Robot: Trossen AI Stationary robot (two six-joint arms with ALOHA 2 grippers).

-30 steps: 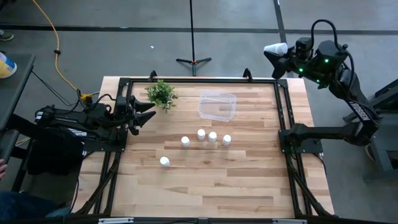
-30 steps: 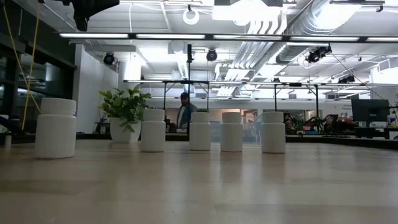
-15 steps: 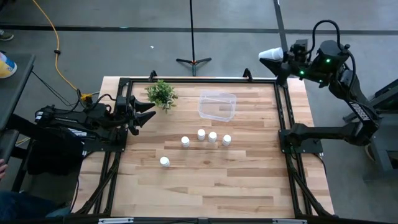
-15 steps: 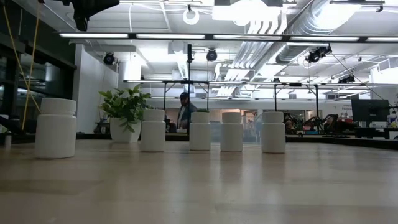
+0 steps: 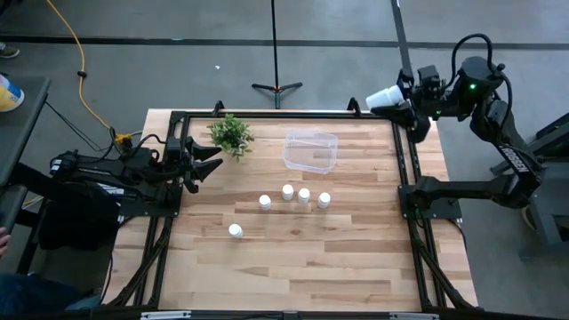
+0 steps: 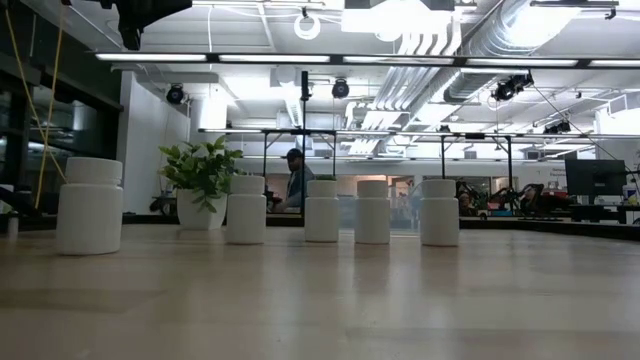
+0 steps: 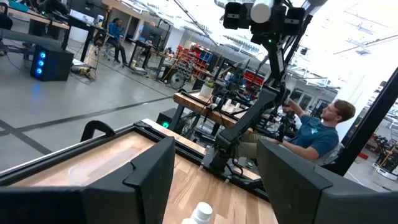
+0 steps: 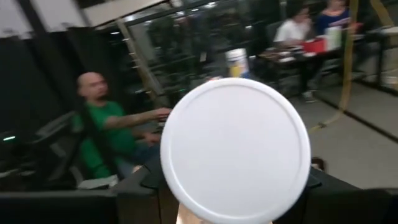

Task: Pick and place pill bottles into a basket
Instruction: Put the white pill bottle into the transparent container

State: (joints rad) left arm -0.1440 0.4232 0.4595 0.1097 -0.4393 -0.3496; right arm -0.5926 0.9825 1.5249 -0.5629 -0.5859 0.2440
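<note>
Several small white pill bottles stand upright on the wooden table, most in a row [image 5: 304,195] [image 6: 372,210] and one apart [image 5: 235,230] [image 6: 90,205]. The clear basket [image 5: 311,149] stands behind them near the far edge. My right gripper [image 5: 397,98] is shut on another white bottle [image 5: 382,96], high over the table's far right corner. My left gripper [image 5: 212,160] [image 7: 214,180] is open and empty at the table's left edge, beside the plant. My right gripper holds the bottle between its two fingers [image 8: 144,185], which come level from the table's right side. The bottle lies on its side, clear of the table, sticking out toward the left. Its round end [image 8: 235,149] faces the wrist camera and hides the place of contact.
A small green potted plant [image 5: 231,133] [image 6: 200,180] stands at the far left, just beyond my left gripper. A black frame [image 5: 404,160] runs along the table's edges. People sit and stand in the room beyond the table [image 7: 317,134] [image 8: 106,130].
My right gripper has carried the bottle from beyond the far right corner toward the table's near edge and slightly left, coming in over the far edge and turning somewhat. The bottles on the table and my left arm have kept still.
</note>
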